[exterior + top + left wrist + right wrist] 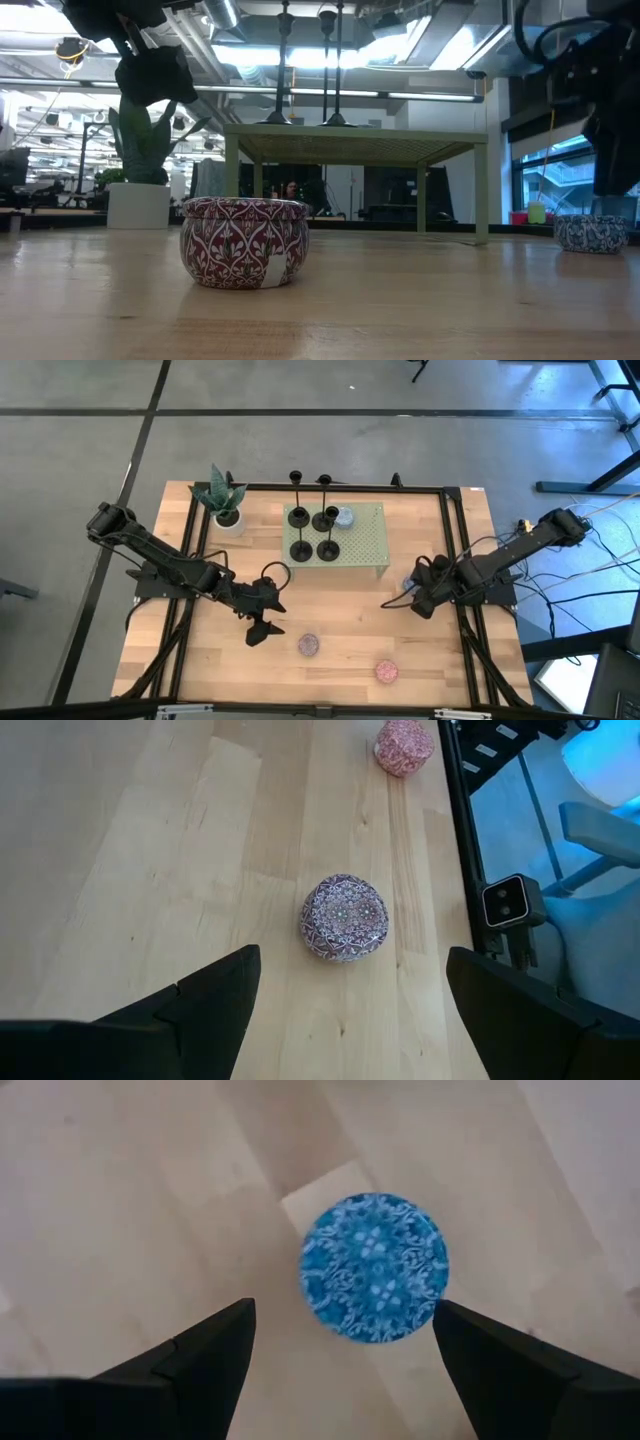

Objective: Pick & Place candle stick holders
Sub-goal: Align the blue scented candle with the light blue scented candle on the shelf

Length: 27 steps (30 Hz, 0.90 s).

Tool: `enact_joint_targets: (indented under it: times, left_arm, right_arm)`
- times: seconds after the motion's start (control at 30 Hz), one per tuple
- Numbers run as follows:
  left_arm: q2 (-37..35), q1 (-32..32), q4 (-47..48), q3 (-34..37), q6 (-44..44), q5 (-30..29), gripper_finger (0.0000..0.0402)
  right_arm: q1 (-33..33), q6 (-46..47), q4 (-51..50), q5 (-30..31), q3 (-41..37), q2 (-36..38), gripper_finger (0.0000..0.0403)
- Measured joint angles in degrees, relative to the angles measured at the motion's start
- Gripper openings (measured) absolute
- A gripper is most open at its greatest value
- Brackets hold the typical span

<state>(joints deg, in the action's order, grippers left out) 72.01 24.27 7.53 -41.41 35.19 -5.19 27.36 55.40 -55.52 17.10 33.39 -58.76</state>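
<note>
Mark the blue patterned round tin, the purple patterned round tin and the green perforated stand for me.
blue patterned round tin (375,1268), right wrist view, lid centre
purple patterned round tin (344,916), left wrist view, lid centre
green perforated stand (368,538), high view, bare top surface

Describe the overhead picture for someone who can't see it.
Four black candle stick holders stand on a pale green stand at a wooden table's far side. Two dark arms reach in, left end effector and right end effector both open and empty.

Four black candle stick holders (300,550) stand on one green perforated stand (372,540). Four patterned round tins: one pale blue (345,518), one blue (374,1267), one purple-red (309,645), one pink (386,672). One potted plant (224,500).
</note>
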Motion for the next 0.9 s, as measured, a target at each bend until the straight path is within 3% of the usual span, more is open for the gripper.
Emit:
enact_joint_targets:
  times: [0.27,0.9]
  left_arm:
    - [0.0,0.0,0.0,0.0,-0.01,0.0,0.0317]
    - [0.02,0.0,0.0,0.0,-2.37,-0.33,0.0317]
  right_arm:
    - [-3.53,-2.3,1.05,4.52,-1.05,0.01,0.0308]
    - [-9.38,-0.11,5.41,4.31,-1.05,0.02,0.0308]
